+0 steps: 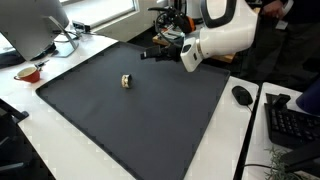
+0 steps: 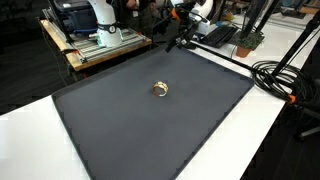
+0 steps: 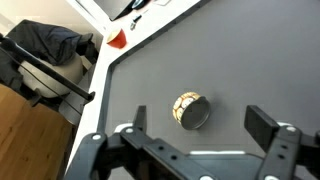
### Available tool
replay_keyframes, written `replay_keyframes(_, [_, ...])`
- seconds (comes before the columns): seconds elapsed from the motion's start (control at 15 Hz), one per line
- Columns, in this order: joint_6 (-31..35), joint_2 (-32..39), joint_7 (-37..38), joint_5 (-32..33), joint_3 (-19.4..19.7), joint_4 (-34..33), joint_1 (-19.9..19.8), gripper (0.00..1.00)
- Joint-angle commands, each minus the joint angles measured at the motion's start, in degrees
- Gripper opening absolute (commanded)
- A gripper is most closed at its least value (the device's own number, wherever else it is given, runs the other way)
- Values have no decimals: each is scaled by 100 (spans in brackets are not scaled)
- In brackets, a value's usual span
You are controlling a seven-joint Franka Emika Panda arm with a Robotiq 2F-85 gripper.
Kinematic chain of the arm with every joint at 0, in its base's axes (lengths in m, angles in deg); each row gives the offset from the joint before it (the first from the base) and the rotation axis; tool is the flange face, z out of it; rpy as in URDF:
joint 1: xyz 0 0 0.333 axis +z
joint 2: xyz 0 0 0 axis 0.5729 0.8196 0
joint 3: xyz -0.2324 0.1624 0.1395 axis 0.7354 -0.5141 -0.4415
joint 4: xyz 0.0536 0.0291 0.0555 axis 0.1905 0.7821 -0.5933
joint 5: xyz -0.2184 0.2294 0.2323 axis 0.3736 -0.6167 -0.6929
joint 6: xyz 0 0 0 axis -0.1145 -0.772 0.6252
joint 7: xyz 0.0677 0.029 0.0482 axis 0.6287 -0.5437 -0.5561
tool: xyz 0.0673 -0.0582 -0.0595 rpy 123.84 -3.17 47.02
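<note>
A small round tin (image 3: 190,110), yellow-patterned on its side with a grey metal end, lies tipped on its side on the dark grey mat (image 3: 230,50). It shows in both exterior views (image 1: 126,82) (image 2: 160,89) near the mat's middle. My gripper (image 3: 200,125) is open and empty, its two black fingers spread wide on either side of the tin in the wrist view. In the exterior views the gripper (image 1: 155,55) (image 2: 178,40) hangs above the mat's far edge, well apart from the tin.
A red cup (image 1: 29,72) and a monitor (image 1: 30,25) stand on the white table beside the mat. A computer mouse (image 1: 241,95) and keyboard (image 1: 290,120) lie at the other side. Black cables (image 2: 285,85) run along the table. A chair with dark clothing (image 3: 40,55) stands off the table.
</note>
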Motion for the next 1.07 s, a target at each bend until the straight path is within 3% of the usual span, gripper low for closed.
replay_keyframes(0.0, [-346,472,-673,453,178,-400,-20,100])
replay_keyframes(0.07, [-181,289,-308,300,82,-183,-42,100])
replay_keyframes(0.4, [-317,512,-513,553,195,-324,-2,100])
replay_keyframes(1.0, [-171,1506,-2297,1235,229,-398,-108,100])
